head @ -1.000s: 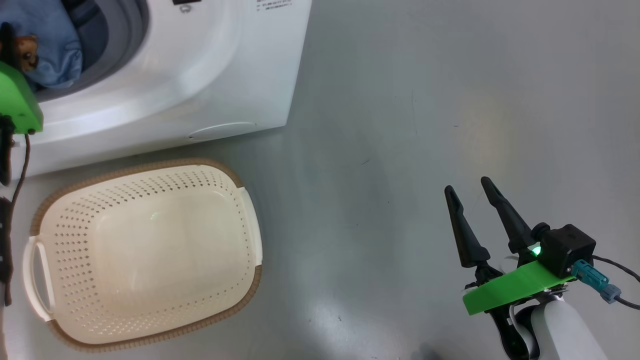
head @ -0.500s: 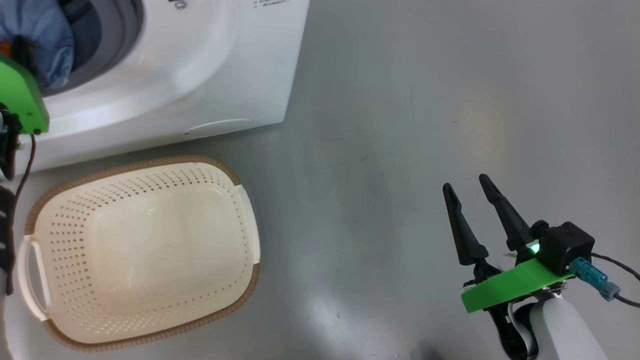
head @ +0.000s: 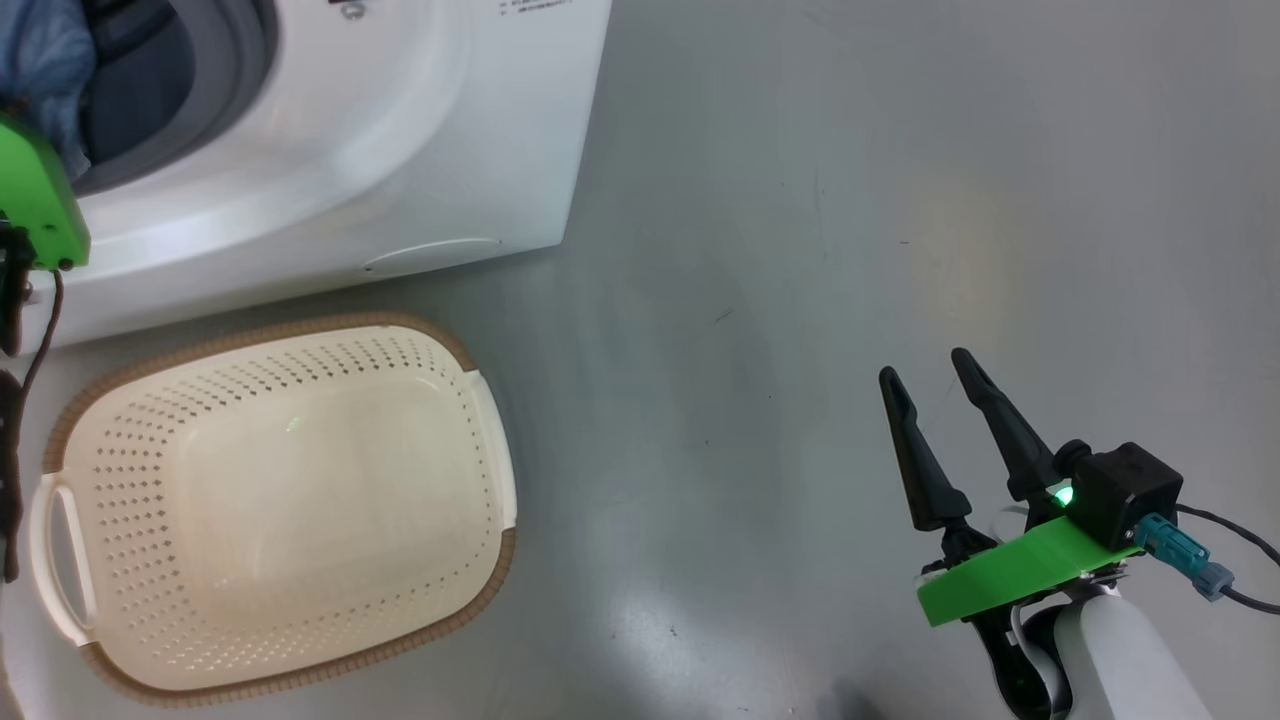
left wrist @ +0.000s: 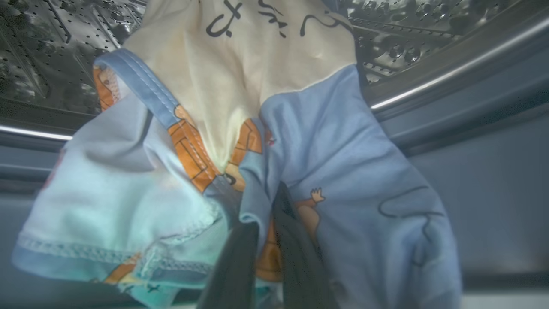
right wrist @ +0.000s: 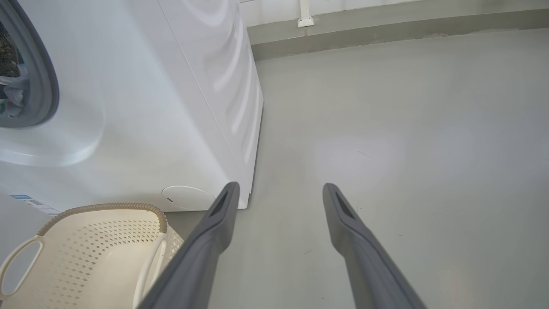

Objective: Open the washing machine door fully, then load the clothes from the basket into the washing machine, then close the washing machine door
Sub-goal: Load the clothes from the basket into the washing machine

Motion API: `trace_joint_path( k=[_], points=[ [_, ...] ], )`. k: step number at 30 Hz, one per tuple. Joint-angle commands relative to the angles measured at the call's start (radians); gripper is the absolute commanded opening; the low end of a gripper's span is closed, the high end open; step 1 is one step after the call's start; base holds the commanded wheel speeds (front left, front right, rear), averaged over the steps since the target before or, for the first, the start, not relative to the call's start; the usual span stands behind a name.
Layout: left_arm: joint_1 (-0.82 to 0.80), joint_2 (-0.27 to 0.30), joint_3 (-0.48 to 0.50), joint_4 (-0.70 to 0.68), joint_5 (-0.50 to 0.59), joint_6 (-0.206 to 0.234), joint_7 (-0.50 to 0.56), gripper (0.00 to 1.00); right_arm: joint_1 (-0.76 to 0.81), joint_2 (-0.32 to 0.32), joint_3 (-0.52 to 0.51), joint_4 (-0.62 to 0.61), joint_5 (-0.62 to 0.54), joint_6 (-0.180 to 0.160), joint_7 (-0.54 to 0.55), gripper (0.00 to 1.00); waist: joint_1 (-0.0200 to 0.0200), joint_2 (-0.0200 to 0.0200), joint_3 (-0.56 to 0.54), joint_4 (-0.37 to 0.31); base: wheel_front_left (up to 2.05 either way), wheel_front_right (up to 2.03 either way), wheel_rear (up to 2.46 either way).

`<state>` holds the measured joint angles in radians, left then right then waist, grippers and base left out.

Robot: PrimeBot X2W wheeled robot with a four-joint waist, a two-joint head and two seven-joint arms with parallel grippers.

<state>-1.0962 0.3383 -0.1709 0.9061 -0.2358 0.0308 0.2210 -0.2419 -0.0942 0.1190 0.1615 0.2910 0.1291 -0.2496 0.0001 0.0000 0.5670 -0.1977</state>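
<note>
Standing beside the washing machine [head: 400, 150], I can see the left gripper [left wrist: 263, 210] reached into its round mouth. Its two dark fingers [left wrist: 233, 266] are drawn nearly together and pinch a fold of the clothes [left wrist: 300, 141] between them. The bundle sits right at the lip of the opening. The cream garment [left wrist: 240, 64] with its black scrawled print lies farther in, against the perforated steel drum [left wrist: 43, 43]. The blue garment [left wrist: 377, 193] with orange patches spreads across the grey-blue gasket [left wrist: 472, 180] on both sides of the fingers. From the head view a corner of blue cloth shows in the opening at the upper left, just beyond the green bracket [head: 35, 205] on the left arm. The basket [head: 300, 328] stands on the grey floor [head: 800, 250] close in front of the machine, brown woven-look rim upward, its pale bottom and dotted walls in plain sight and a white handle [head: 50, 550] at its left end. The right gripper [head: 925, 368] hovers well off to the right above the floor, its fingers spread wide with nothing held. Its own wrist view looks along them toward the machine's lower front corner, with the basket's near end at the lower left and a pale skirting [right wrist: 386, 30] along the far wall.
</note>
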Motion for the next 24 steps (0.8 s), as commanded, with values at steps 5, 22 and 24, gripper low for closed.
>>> trace_joint_path(
  k=[5, 22, 24],
  points=[
    [-0.044, 0.066, 0.022, -0.028, -0.011, 0.010, -0.040, 0.00, 0.007, -0.001, 0.030, -0.018, 0.002, 0.002, -0.012, 1.00, -0.0001, 0.0000, 0.001, -0.001, 0.00, 0.00, 0.00],
    [-0.301, 0.179, 0.030, -0.102, -0.006, -0.040, -0.184, 0.00, -0.035, 0.008, 0.052, -0.029, 0.025, 0.002, -0.012, 1.00, -0.0001, 0.0000, 0.130, -0.054, 0.00, 0.00, 0.00],
    [-0.318, 0.183, 0.026, -0.097, -0.003, -0.042, -0.182, 0.00, -0.039, 0.009, 0.054, -0.029, 0.027, 0.002, -0.012, 1.00, -0.0001, 0.0000, 0.138, -0.058, 0.00, 0.00, 0.00]
  ],
)
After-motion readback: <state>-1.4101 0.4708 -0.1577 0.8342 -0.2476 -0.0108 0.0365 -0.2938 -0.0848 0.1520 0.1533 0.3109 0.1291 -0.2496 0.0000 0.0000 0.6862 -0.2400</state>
